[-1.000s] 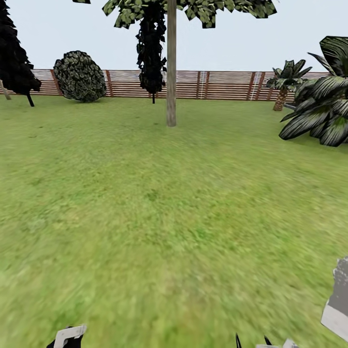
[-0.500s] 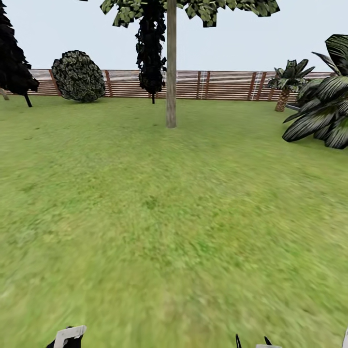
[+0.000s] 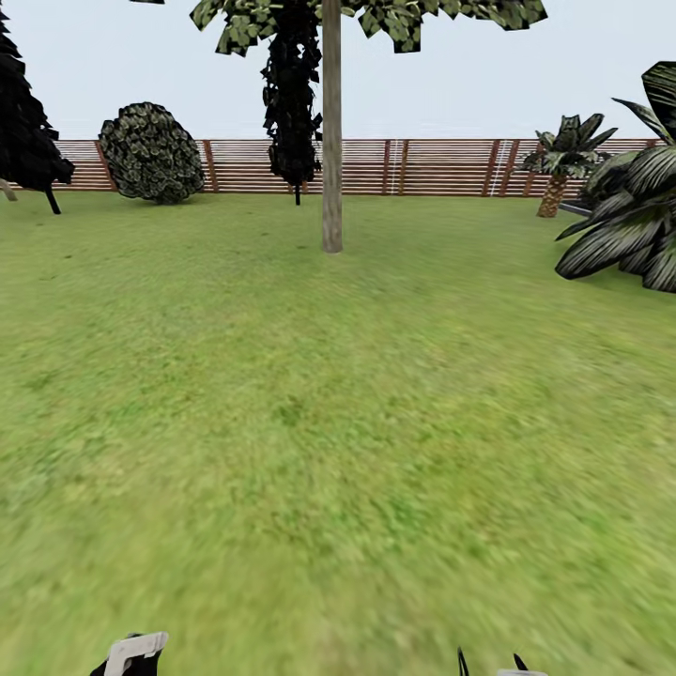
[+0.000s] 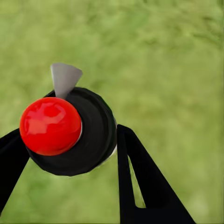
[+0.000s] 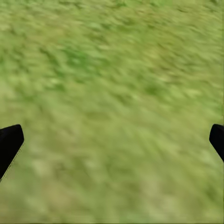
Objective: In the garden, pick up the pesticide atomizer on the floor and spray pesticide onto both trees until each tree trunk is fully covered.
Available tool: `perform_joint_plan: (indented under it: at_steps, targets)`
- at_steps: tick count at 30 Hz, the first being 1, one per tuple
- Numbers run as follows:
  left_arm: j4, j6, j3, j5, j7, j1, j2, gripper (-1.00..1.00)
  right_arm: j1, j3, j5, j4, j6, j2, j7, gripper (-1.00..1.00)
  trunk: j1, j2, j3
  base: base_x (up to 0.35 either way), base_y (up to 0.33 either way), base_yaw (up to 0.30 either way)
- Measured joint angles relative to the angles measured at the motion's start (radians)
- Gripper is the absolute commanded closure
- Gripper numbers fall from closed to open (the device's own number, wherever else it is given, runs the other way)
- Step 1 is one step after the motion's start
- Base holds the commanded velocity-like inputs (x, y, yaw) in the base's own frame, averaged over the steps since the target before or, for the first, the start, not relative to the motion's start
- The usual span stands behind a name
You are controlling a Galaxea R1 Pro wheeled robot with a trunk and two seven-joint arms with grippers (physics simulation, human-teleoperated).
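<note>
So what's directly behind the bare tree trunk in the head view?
Behind the tree trunk runs the brown slat fence, with a narrow dark conifer just to its left. The strip of fence right behind the trunk is covered.

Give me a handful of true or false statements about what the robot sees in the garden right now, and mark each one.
1. The left gripper is closed around a dark bottle with a red top. True; that is the pesticide atomizer, its grey spray head pointing over the grass.
2. The right gripper holds a second bottle. False; its fingers are spread wide apart with only grass between them.
3. A tall tree with a bare pale trunk stands ahead, in front of the wooden fence. True.
4. The robot is right up against that trunk. False; a wide stretch of lawn lies between them.
5. A round bush sits by the fence on the left. True.
</note>
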Motion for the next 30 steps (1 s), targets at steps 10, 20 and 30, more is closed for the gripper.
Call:
perform_joint_plan:
  at_steps: [10,20,30]
  targets:
    - [0.0,0.0,0.0,0.0,0.0,0.0,0.0,1.0,0.0,0.0,0.0,0.0,0.0,0.0,0.0,-1.0,0.0,0.0,0.0,0.34,0.0,0.0]
    - [0.0,0.0,0.0,0.0,0.0,0.0,0.0,1.0,0.0,0.0,0.0,0.0,0.0,0.0,0.0,-1.0,0.0,0.0,0.0,0.34,0.0,0.0]
    - [0.0,0.0,0.0,0.0,0.0,0.0,0.0,1.0,0.0,0.0,0.0,0.0,0.0,0.0,0.0,-1.0,0.0,0.0,0.0,0.34,0.0,0.0]
